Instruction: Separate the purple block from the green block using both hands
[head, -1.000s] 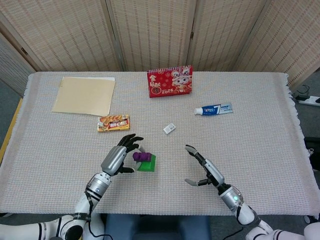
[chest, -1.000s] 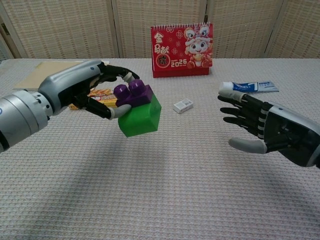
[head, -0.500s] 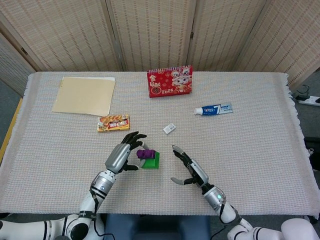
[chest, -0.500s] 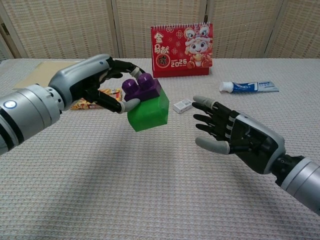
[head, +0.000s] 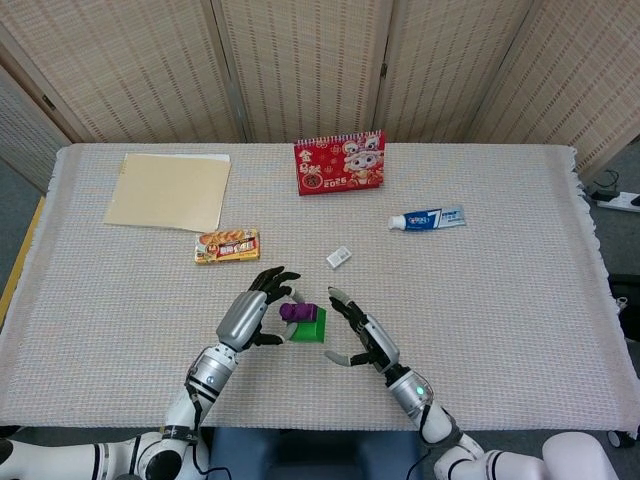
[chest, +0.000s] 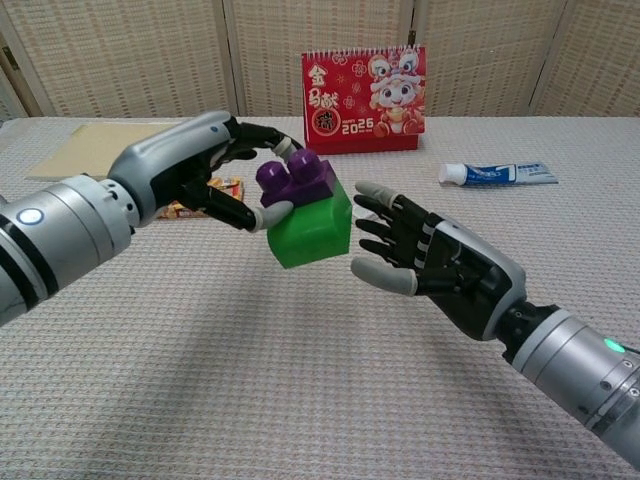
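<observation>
Left hand (chest: 205, 170): silver-grey shell over the back, black segmented fingers with pale grey tips. Left forearm (chest: 55, 235): brushed silver cylinder ringed by dark bands, carrying a small round white light. Right hand (chest: 430, 265): dark grey palm, black fingers banded with light grey, pale grey thumb. Right forearm (chest: 580, 375): silver cylinder behind a black wrist collar, bearing a small green light, also visible in the head view (head: 418, 389).

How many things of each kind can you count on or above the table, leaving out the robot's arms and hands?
Building blocks: 2, purple block on green block
Desk calendar: 1
Toothpaste tube: 1
Snack packet: 1
Small white box: 1
Manila folder: 1
Total: 7
</observation>
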